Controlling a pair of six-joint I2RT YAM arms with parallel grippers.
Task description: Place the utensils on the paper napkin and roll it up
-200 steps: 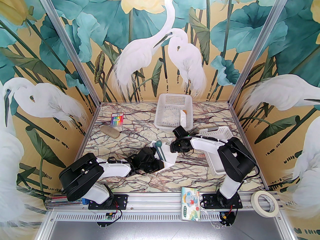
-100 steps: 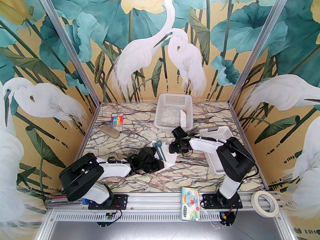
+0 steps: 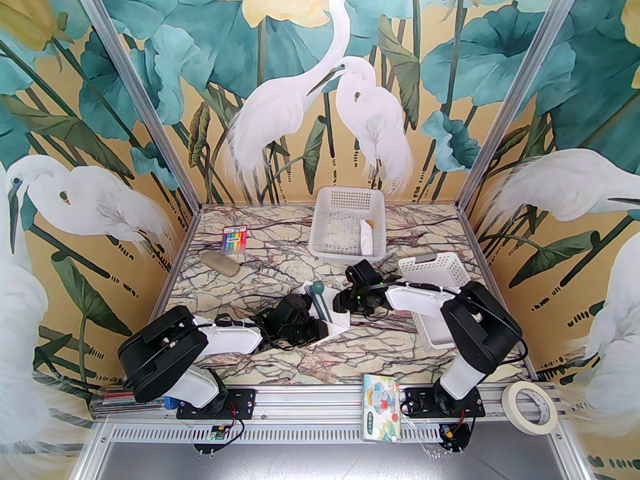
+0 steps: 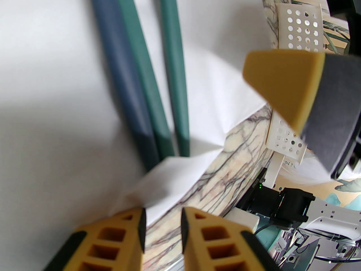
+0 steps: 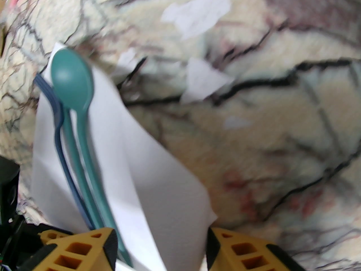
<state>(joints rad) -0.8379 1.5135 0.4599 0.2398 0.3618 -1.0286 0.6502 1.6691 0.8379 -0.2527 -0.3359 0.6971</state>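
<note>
The white paper napkin point(image 3: 339, 319) lies mid-table, its near right edge curled up. On it rest the utensils: a teal spoon point(image 3: 318, 286) with its round bowl pointing away, and slim handles beside it, one darker and bluish. My left gripper point(image 3: 324, 326) sits low at the napkin's near left edge. In the left wrist view its jaws point(image 4: 162, 219) stand narrowly apart over a folded napkin point(image 4: 56, 94) corner, just past the handle ends point(image 4: 169, 140). My right gripper point(image 5: 161, 236) is open, its fingers straddling the napkin point(image 5: 146, 174) edge to the right of the spoon point(image 5: 72, 78).
A white basket point(image 3: 347, 194) at the back holds a paper-wrapped, orange-tipped utensil point(image 3: 367, 235). A second white basket point(image 3: 436, 264) stands on the right behind my right arm. A marker pack point(image 3: 234, 240) and a beige lump point(image 3: 220, 263) lie back left. Paper scraps point(image 5: 197, 13) dot the marble.
My right arm has shifted, its gripper sliding slightly nearer and left toward the napkin's right edge. The left arm and utensils have not moved, but the napkin's right edge has shifted slightly inward.
</note>
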